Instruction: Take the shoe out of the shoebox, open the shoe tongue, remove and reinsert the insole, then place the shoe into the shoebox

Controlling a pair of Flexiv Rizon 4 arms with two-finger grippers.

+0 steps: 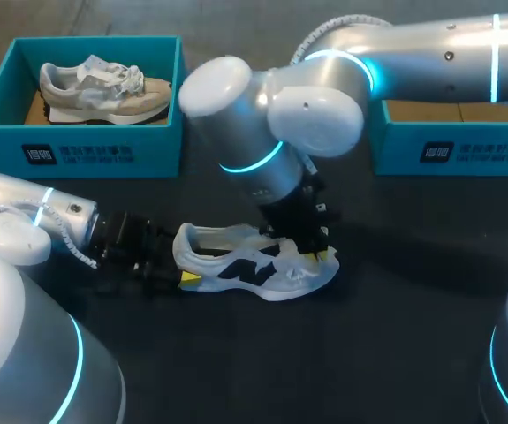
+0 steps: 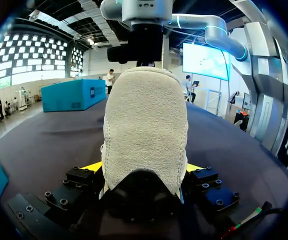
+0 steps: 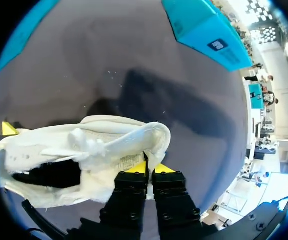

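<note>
A white shoe [image 1: 254, 265] with dark side markings lies on its sole on the dark table, toe to the right. My left gripper [image 1: 184, 263] comes in from the left at table level. In the left wrist view the fuzzy heel of the shoe [image 2: 144, 125] fills the space between its two fingers, which touch it on both sides. My right gripper [image 1: 320, 252] points down from above onto the front of the shoe. In the right wrist view its fingertips [image 3: 138, 167] stand almost together, pinching the edge of the lifted tongue [image 3: 128, 159]. The shoe's opening [image 3: 43, 172] shows dark.
A teal shoebox [image 1: 77, 155] stands at the back left and holds a beige shoe [image 1: 103, 88]. A second teal shoebox [image 1: 474, 150] stands at the back right, partly hidden behind my right arm. Bare dark table surrounds the white shoe.
</note>
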